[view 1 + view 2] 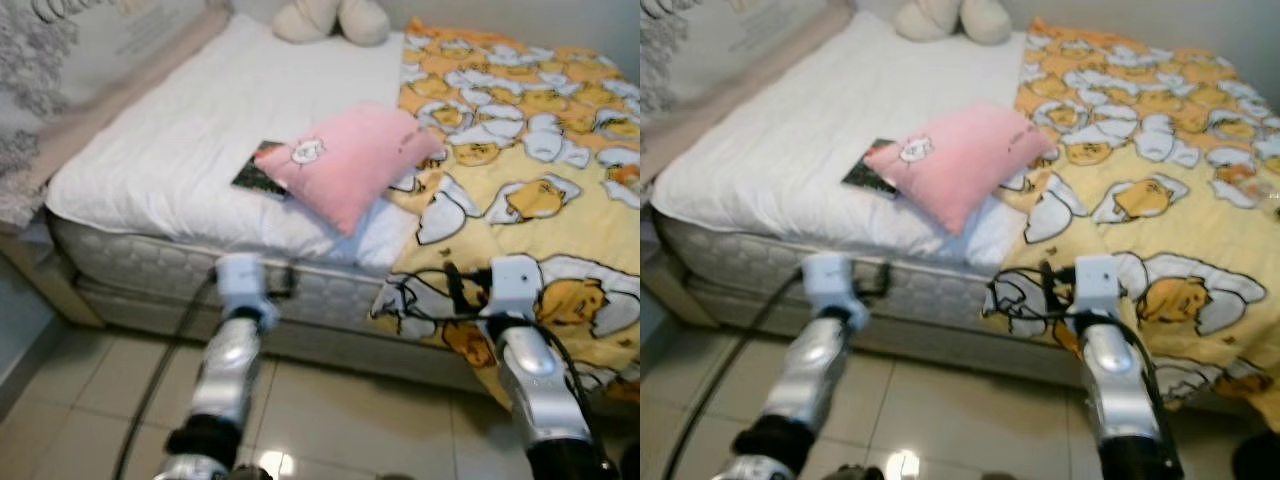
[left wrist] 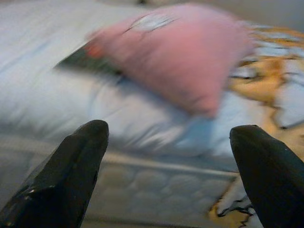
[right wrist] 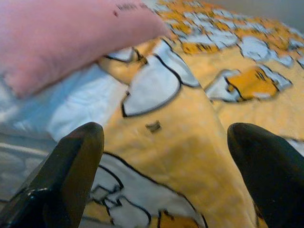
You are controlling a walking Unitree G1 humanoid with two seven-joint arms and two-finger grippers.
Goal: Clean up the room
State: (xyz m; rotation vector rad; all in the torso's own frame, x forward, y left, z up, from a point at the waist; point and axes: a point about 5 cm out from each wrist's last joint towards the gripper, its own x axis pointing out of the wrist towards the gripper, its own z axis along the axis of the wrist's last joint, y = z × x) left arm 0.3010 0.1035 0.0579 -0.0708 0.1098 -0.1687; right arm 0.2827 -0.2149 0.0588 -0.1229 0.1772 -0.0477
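At the bed's (image 1: 180, 170) near edge, both spread pincers, left (image 2: 166, 175) and right (image 3: 164, 175), are best raised toward the pink pillow (image 1: 350, 160) at twelve o'clock.

Both silver arms extend forward, toward 12 o'clock. Left end effector (image 2: 166, 175): black fingers (image 2: 61, 180) spread wide apart, holding nothing. Right end effector (image 3: 166, 175): fingers (image 3: 266, 175) likewise spread wide apart, holding nothing.
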